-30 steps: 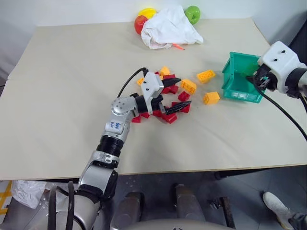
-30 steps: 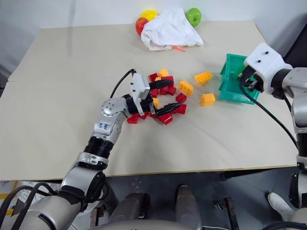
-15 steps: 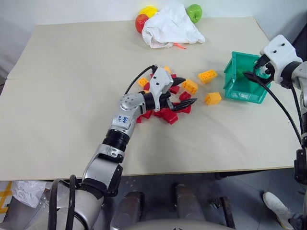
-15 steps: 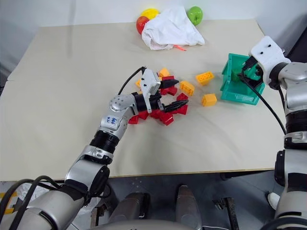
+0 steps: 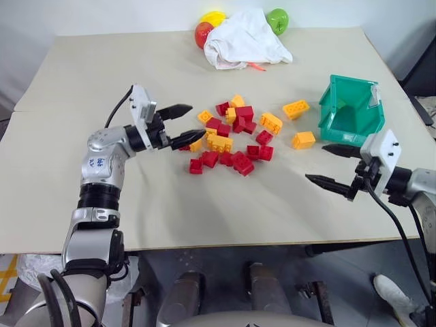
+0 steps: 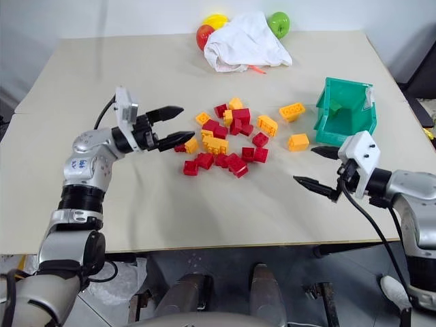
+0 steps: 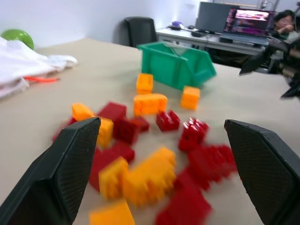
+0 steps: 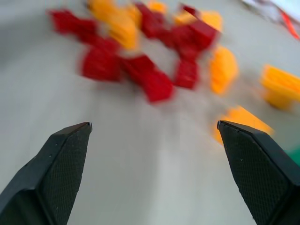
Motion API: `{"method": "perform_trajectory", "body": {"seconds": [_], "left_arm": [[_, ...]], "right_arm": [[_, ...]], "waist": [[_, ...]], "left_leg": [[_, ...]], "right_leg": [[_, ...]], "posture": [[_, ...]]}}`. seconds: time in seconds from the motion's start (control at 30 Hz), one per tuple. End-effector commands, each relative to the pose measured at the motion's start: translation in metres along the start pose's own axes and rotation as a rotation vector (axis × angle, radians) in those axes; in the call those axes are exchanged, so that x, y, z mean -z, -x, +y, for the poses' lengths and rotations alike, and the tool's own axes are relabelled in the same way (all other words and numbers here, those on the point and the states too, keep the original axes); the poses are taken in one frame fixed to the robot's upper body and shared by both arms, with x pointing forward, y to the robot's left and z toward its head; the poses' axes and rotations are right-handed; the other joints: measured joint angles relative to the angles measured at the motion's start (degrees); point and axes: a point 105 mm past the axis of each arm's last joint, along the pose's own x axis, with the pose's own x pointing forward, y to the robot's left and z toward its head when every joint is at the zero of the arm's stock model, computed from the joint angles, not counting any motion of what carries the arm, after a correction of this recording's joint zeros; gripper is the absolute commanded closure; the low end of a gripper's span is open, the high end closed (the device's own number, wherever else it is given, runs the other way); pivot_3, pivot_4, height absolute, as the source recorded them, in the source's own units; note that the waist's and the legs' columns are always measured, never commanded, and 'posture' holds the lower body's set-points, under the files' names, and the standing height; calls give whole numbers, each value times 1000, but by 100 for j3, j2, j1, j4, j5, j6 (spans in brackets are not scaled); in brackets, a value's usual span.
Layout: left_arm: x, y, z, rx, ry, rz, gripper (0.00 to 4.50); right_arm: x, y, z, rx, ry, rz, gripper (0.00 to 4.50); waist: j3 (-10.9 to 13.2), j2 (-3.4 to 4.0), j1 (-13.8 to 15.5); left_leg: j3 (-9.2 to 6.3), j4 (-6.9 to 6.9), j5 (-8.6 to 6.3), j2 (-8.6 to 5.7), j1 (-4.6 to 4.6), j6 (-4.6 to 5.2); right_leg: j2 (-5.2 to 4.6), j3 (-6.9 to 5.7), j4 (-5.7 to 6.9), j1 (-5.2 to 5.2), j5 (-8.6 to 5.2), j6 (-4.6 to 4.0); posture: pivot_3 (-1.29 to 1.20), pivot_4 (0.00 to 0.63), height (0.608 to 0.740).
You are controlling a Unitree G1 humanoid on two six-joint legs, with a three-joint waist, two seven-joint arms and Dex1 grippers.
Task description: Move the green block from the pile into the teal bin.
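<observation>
Left eye view: we are standing at the table [image 5: 272, 204] with both claws spread wide and holding nothing. The left gripper [image 5: 197, 121] is hovering just beside the pile [image 5: 228, 139], at its left edge. The right gripper [image 5: 315, 162] is hanging near the table's front edge, short of the bin [image 5: 352, 79].

We are finding no green brick among the red and yellow ones. In the right eye view, a darker green lump is lying inside the bin against its left inner wall, and we are reading it as the block [image 6: 334, 106]. If so, the task is looking done.

The risks from here are small, in our judgement. The right claw's open fingers are pointing across the table in front of the bin's low side, and a careless swing could be nudging the bin or tipping it, spilling the block. The left claw's fingertips are close enough to scatter bricks.

The block is showing dark green on teal, with little contrast, and we are unable to make out its studs.
</observation>
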Motion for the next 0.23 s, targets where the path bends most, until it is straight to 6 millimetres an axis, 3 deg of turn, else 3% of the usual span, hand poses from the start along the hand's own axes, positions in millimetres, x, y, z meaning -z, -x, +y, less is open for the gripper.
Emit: {"method": "perform_trajectory", "body": {"seconds": [0.03, 0.23], "left_arm": [[1, 36, 12, -67, -41, 32, 0], [7, 66, 16, -138, -7, 44, 0]], "right_arm": [[4, 9, 9, -22, 9, -47, 17], [17, 5, 11, 5, 35, -60, 17]], "waist": [[1, -1, -6], [1, -1, -11]], "left_leg": [[-1, -1, 0, 1, 4, 0], [1, 10, -1, 12, 6, 1]], "right_leg": [[2, -1, -1, 3, 0, -1], [-1, 3, 5, 2, 1, -2]], "posture": [[0, 150, 740], [0, 150, 740]]}}
